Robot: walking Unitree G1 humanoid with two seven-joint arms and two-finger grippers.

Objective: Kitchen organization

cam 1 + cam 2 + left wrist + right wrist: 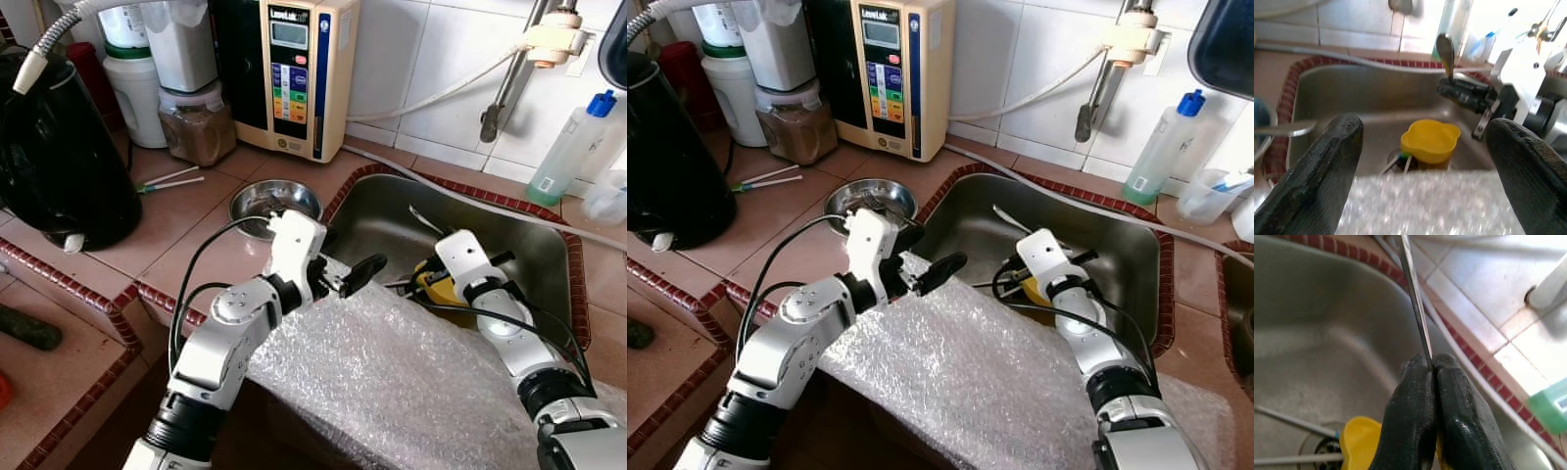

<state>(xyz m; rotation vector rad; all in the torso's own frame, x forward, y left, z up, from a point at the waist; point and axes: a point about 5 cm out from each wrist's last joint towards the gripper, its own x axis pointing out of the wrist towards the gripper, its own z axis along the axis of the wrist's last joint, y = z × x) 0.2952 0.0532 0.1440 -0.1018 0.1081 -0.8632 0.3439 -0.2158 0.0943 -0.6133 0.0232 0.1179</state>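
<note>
Head view: our right gripper (421, 281) sits low in the steel sink (534, 245), left gripper (355, 276) at its near rim above the bubble wrap sheet (392, 382); "LeveLuk" reads on the cream water ioniser (294, 73). Left wrist: fingers (1322, 166) spread wide and empty, yellow plastic cup (1429, 141) just ahead over the drain. Right wrist: fingertips (1422, 377) pinched on a thin metal spoon (1413, 289) handle, probably to lift it clear of the sink.

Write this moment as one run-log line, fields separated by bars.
right end effector: shut on spoon, over sink | left end effector: open, near sink edge | yellow cup: in sink

cup (1429, 141) in sink (490, 240) — bowl (265, 203) left, on counter (186, 220)
</note>
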